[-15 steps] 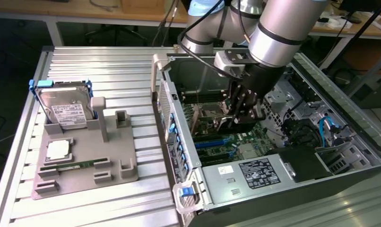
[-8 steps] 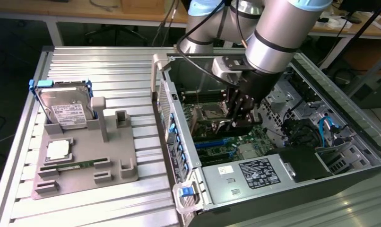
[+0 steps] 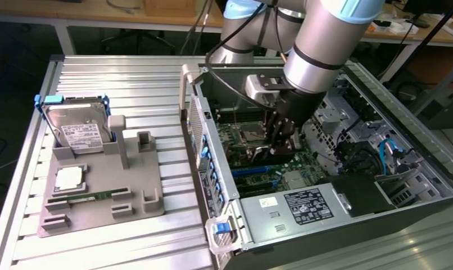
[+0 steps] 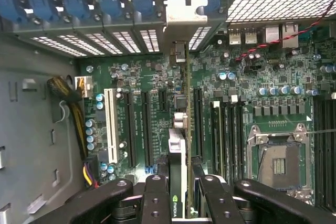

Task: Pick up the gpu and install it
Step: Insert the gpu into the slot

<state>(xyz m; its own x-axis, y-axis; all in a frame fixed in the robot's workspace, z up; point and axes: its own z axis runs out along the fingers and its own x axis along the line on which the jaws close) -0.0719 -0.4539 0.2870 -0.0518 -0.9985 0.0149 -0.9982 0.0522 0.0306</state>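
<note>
Hand (image 4: 181, 195) clenched on the gpu (image 4: 181, 129), held edge-on (silver bracket (image 4: 185, 11) toward the rear slot covers) above the motherboard (image 4: 273, 93) inside the open computer case (image 3: 436, 169). Hard drive (image 3: 76, 129) left on the grey holder (image 3: 99, 197) near the tabletop's (image 3: 99, 73) edge.

gripper (image 4: 179, 195) deep in the case (image 3: 406, 129), card (image 4: 181, 129) on edge between the jaws, black slots (image 4: 137, 129) close on both sides, metal back wall (image 4: 131, 40) just ahead, open board (image 4: 283, 108) off to one side
</note>
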